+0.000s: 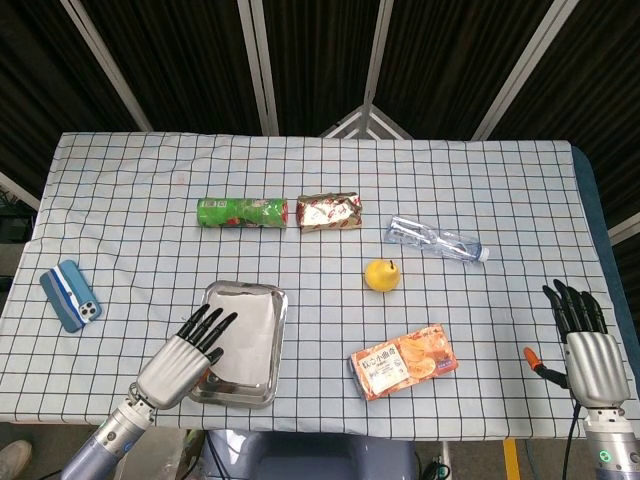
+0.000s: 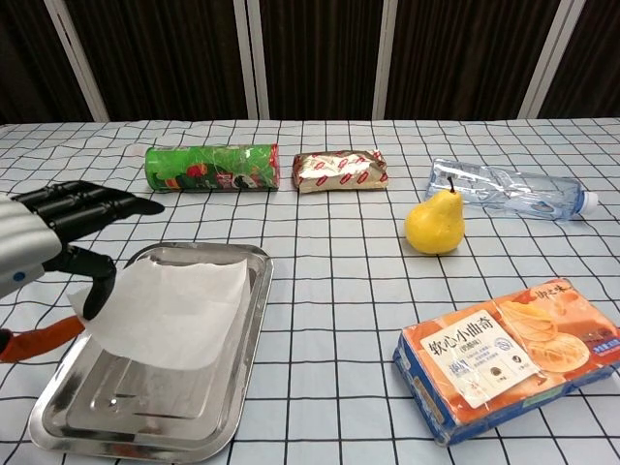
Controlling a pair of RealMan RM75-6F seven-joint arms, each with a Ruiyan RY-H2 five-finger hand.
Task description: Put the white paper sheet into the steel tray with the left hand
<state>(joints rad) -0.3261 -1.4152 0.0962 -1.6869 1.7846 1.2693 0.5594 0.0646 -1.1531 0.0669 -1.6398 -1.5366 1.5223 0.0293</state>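
The white paper sheet (image 1: 250,335) (image 2: 170,310) hangs tilted over the steel tray (image 1: 245,396) (image 2: 145,417), covering much of its far half. My left hand (image 1: 187,358) (image 2: 46,242) is at the tray's left front corner. It pinches the sheet's left edge between thumb and fingers, and the other fingers point out toward the tray. My right hand (image 1: 587,347) rests at the table's right front edge with its fingers straight and apart, holding nothing. It does not show in the chest view.
A green chips can (image 1: 242,212), a foil snack packet (image 1: 329,211) and a water bottle (image 1: 436,240) lie behind the tray. A pear (image 1: 381,275) and an orange biscuit box (image 1: 403,361) sit to its right. A blue phone (image 1: 71,295) lies at the far left.
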